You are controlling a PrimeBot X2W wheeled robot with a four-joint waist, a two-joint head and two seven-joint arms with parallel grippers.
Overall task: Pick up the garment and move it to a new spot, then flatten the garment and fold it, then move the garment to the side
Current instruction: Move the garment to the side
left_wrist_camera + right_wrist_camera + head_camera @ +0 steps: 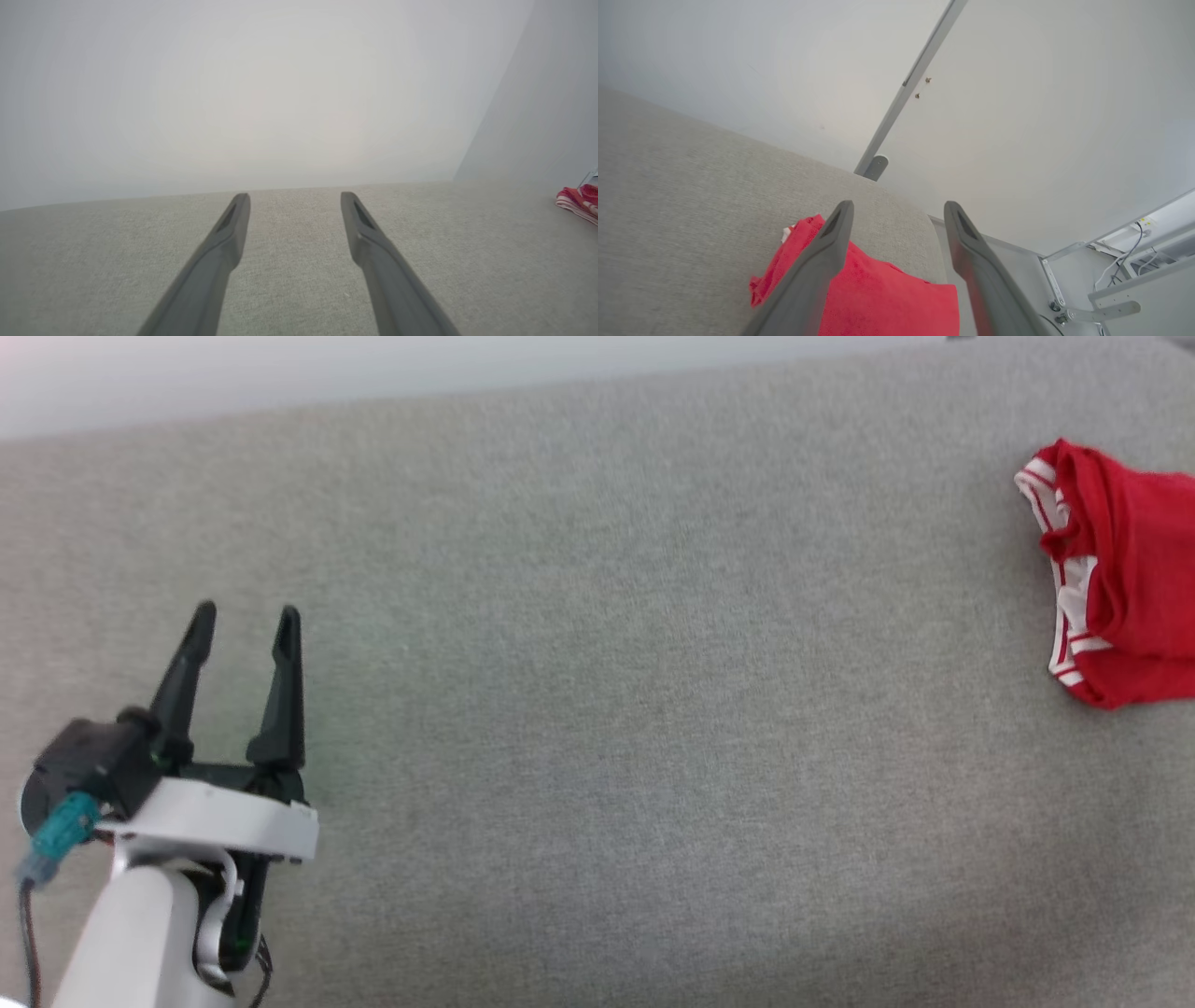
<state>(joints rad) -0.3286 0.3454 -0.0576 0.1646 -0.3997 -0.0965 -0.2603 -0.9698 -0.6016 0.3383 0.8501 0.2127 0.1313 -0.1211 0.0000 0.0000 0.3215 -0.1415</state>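
- We see a grey woven surface whose far edge meets a pale wall.
- We note a grey strip on the wall, with two small screws beside it.
- Beyond the surface's rounded corner stands a metal frame with cables.

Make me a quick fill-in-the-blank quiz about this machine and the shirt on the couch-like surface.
1. The garment is bright ____ with white striped trim.
2. In the head view it lies at the far ____ of the grey fabric surface.
3. The left arm's jaws stand ____, with nothing between them.
4. In the right wrist view, the right arm's jaws, also apart, hang over the ____.

Missing words: red; right; open; garment.
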